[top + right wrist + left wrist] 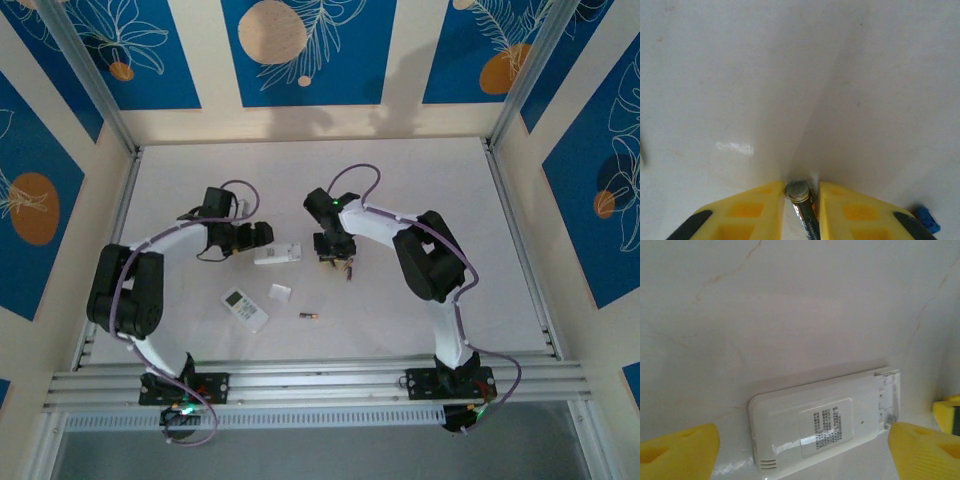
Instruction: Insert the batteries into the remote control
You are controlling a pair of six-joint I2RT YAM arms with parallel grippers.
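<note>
Two claws over the white bench (400, 180): right claw (801, 195) pinches a slim dark coppery battery (809, 217); left claw (805, 450) gapes wide before a face-down white plastic remote (790, 415).

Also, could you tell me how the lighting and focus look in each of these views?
Top external: even light, faint shadows on the back wall, loose battery barely resolved. Left wrist: glare streak on the remote, yellow fingers soft. Right wrist: a bright glint on the table; held battery fairly sharp.
</note>
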